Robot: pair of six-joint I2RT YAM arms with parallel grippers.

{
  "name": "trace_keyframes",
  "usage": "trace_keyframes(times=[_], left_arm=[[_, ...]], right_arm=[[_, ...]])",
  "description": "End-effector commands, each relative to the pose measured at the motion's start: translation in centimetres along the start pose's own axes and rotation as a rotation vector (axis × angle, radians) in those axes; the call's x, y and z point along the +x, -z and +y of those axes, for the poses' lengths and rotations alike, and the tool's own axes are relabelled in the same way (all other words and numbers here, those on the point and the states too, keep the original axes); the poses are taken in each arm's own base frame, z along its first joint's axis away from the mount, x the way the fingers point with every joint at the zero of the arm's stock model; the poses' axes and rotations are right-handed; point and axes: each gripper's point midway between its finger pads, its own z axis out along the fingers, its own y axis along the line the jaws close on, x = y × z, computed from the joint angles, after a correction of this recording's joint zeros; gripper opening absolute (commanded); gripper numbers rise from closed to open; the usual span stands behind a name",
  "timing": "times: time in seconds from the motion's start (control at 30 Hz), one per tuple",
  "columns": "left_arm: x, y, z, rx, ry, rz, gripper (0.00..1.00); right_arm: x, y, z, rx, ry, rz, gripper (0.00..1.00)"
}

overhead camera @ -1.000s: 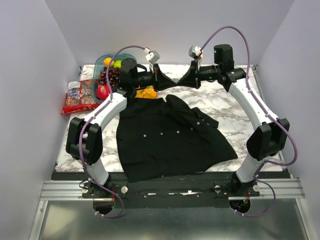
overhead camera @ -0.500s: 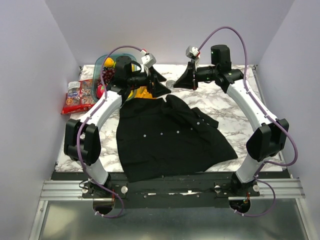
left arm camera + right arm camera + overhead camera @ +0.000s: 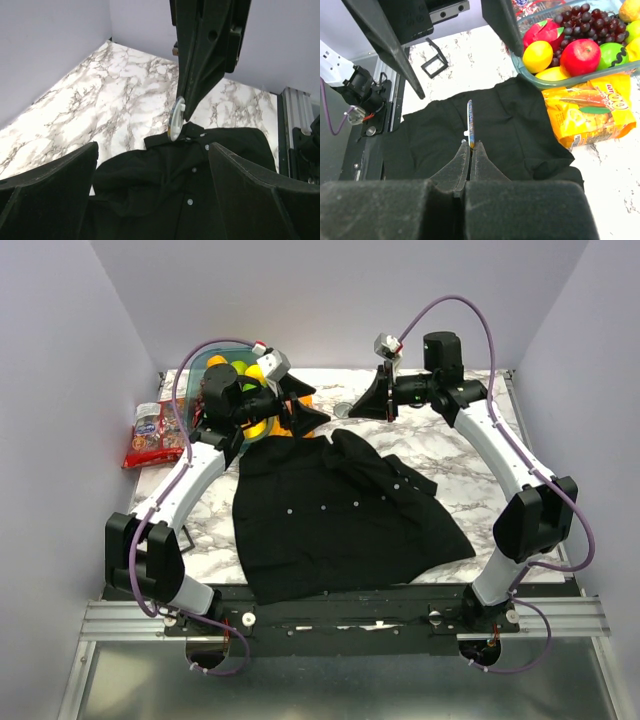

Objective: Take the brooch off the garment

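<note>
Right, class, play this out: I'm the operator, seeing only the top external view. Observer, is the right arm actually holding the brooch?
Observer: Yes. The right wrist view shows the right gripper shut on the brooch, pinching its rim.
Operator: Anything between the left jaws?
Observer: No. The left wrist view shows the left gripper wide open and empty, the brooch hanging beyond it near the garment's collar.
</note>
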Motion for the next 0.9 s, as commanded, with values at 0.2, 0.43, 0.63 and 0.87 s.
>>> trace_keyframes(times=[0.2, 0.43, 0.63, 0.87], left_arm=[[-0.7, -2.4, -0.8, 0.134, 0.099, -0.023, 0.72], [0.3, -3.2, -1.9, 0.200, 0.093, -0.005, 0.56], [0.4, -3.6, -2.2, 0.213, 0.087, -0.001, 0.37], [0.7, -3.7, -2.6, 0.237, 0.075, 0.009, 0.20]], right_arm=[[-0.3, 0.5, 1.1, -0.017, 0.019, -0.013, 0.00], [-0.4, 0.5, 1.1, -0.010, 0.018, -0.014, 0.01], [-0.1, 0.6, 1.2, -0.005, 0.013, -0.011, 0.00], [0.4, 0.6, 1.2, -0.002, 0.002, -0.005, 0.00]])
